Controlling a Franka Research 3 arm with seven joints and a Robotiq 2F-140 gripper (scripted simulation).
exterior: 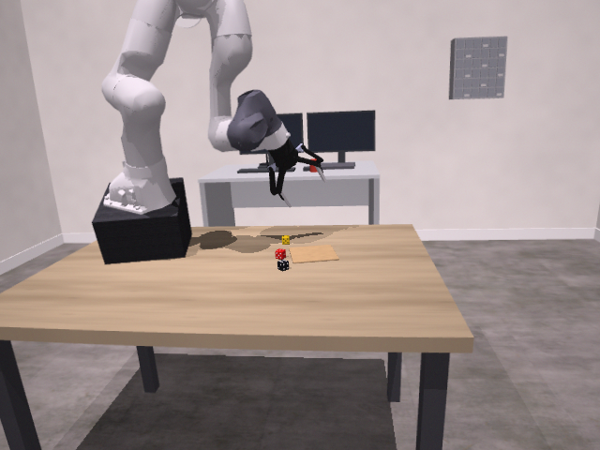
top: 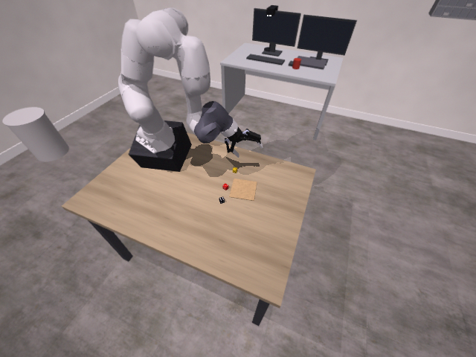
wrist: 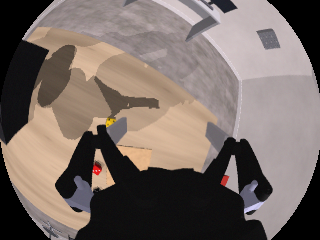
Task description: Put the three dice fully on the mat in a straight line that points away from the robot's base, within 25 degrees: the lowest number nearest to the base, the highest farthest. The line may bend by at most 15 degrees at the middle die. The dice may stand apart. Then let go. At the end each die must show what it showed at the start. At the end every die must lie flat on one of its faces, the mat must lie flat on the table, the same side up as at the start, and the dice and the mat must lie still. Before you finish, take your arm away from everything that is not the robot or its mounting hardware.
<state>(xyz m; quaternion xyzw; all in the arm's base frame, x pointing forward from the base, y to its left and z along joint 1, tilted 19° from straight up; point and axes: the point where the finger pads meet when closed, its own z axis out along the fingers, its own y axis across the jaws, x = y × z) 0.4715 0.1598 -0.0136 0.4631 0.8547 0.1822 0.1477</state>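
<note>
Tan square mat (top: 243,189) flat on the desk (top: 172,230), bare of dice. Just off its 9 o'clock edge: red die (top: 225,187), black die (top: 222,199); yellow die (top: 234,169) near 11 o'clock. Pips too small to read. End effector (top: 245,143) aloft, spread fully wide, gripping nothing.

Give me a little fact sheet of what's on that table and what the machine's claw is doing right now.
table: wooden table with the arm's black base at one corner
mat: tan mat, flat, nothing on it
yellow die: yellow die, off the mat, nearest the base
red die: red die, beside the mat's edge, not on it
black die: black die, off the mat, near its corner
gripper: gripper wide open, empty, high above the table
progress: no die placed yet
</note>
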